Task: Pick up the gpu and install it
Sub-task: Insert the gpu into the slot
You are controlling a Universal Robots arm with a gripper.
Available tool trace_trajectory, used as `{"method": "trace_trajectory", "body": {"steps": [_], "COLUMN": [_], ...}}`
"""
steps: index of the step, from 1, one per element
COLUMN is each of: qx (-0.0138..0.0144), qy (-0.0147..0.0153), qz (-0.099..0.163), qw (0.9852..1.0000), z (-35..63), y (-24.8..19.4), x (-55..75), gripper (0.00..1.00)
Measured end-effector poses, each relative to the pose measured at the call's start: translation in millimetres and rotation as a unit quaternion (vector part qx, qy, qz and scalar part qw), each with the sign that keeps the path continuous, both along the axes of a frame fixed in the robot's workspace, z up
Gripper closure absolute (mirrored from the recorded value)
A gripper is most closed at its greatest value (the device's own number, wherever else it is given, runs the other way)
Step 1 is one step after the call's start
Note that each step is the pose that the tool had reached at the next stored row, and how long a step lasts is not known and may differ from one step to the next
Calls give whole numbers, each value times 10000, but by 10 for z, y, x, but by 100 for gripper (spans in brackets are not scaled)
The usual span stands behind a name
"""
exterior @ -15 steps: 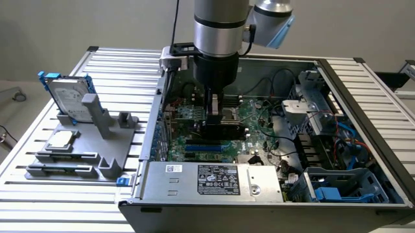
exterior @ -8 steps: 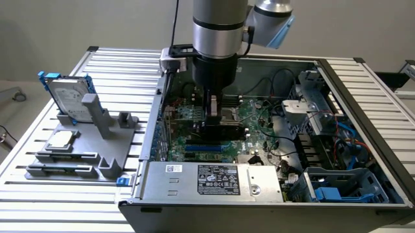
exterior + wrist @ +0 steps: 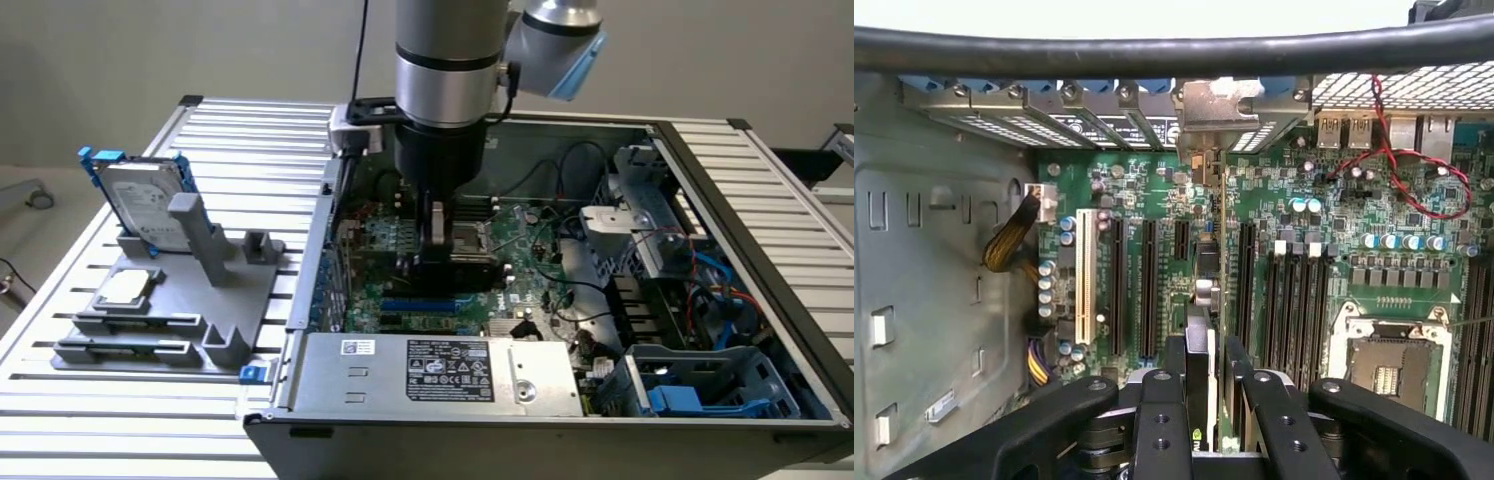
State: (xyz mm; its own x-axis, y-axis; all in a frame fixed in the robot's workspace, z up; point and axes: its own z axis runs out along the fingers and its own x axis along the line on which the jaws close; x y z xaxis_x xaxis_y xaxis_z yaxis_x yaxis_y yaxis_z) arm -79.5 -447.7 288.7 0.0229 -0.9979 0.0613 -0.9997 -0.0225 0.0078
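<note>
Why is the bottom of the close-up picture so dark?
Wrist view: the black gripper holding the gpu sits close and unlit; white light glares above the cable. Exterior view: soft, even light; the arm shades the motherboard beneath.

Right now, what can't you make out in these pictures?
- Thin green graphics card, clamped in the black jaws: edge-on in the wrist view, faces and connector edge hidden.
- Whether it touches the green motherboard: grey arm blocks this in the exterior view.
- Silver power-supply box label: print too small, exterior view.

Open slots (image 3: 1149, 290) close beside gpu (image 3: 1201, 340)
</note>
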Motion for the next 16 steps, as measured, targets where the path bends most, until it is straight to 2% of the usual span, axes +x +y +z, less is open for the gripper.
{"method": "trace_trajectory", "body": {"steps": [4, 8, 16], "qx": [6, 25, 51], "qy": [0, 0, 8], "qz": [-40, -51, -72], "qw": [10000, 10000, 10000], "z": [-36, -42, -69], "y": [0, -4, -40], "x": [-16, -20, -21], "gripper": [73, 73, 73]}}
